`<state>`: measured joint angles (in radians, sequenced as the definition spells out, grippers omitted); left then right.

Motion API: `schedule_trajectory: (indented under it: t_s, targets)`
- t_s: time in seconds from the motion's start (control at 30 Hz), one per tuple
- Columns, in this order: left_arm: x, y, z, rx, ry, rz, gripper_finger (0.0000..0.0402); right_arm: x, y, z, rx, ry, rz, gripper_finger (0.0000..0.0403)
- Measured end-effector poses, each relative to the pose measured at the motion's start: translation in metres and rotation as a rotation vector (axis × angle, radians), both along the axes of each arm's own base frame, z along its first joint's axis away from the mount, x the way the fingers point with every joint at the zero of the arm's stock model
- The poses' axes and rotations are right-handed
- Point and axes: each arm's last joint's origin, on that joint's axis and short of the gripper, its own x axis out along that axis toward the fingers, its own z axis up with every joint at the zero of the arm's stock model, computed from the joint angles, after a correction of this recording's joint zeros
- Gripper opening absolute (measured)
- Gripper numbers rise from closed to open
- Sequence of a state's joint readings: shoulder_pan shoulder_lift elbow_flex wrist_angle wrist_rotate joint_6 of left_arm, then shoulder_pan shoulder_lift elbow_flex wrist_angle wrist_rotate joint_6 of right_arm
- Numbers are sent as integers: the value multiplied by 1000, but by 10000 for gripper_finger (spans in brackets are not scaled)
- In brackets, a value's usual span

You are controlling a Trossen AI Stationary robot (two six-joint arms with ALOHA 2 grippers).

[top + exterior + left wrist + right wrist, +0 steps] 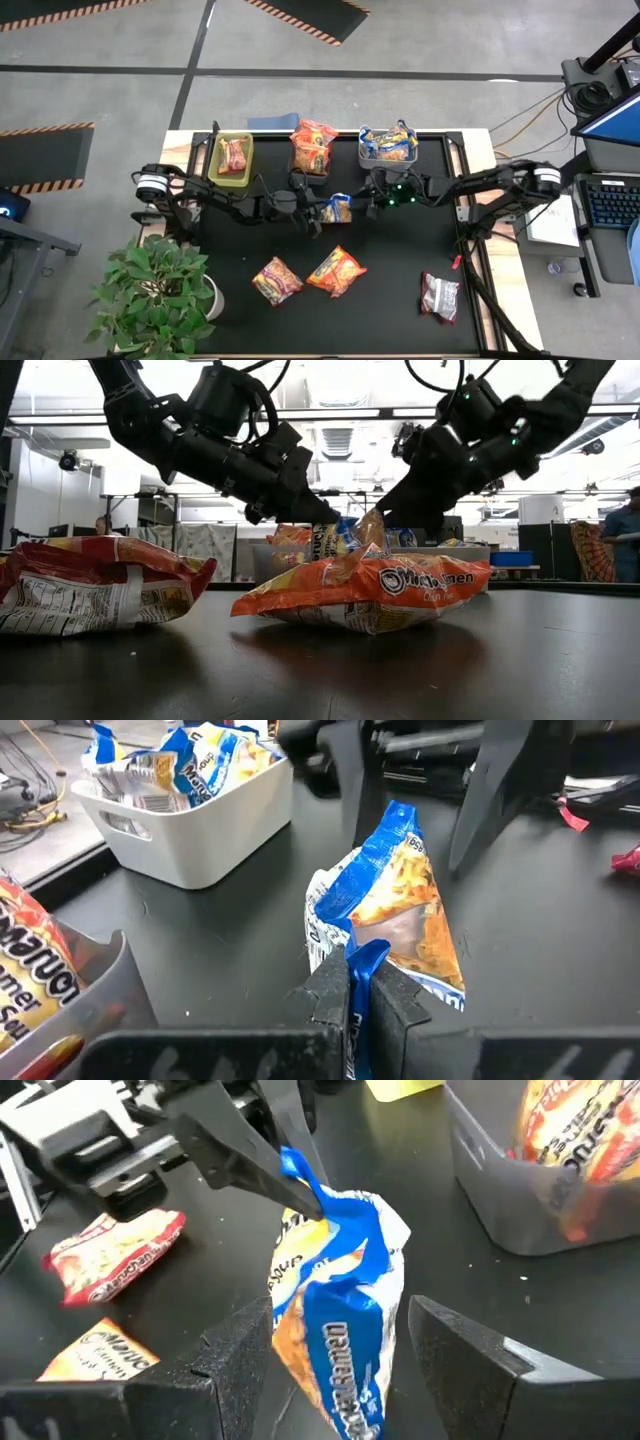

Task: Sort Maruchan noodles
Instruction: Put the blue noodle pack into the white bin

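Left gripper (360,982) has its jaws clamped tight on a crimped blue edge of the blue-and-yellow packet (400,910), holding it up at mid-bench. Right gripper (345,1350) faces it with jaws spread wide, the packet's other end sitting between them, apparently untouched, though contact is hard to judge. Behind, the white bin (387,152) holds more blue-and-yellow packets, the dark bin (309,163) orange-red ones, the green bin (229,172) a single red-and-white one. Nearer the front of the black bench (390,300), a red packet and an orange one (336,270) lie side by side, a silver-and-red packet (438,297) well apart.
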<state>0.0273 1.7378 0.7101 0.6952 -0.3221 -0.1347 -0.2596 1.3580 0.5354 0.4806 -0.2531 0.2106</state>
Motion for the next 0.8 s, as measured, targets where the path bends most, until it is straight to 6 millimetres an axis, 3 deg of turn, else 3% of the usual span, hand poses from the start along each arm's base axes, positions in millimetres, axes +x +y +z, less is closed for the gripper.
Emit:
schedule_trajectory:
  t_s: [0.17, 0.43, 0.8]
  targets:
    - [0, 0, 0, 2, 0, -1, 0, 14, -3, -19, 7, -6, 13, 221]
    - [0, 0, -1, 2, 5, -1, 0, 38, 0, -32, -27, 6, 61, 213]
    - [0, 0, -1, 20, 13, -6, 2, 42, 2, -30, -14, 8, 66, 84]
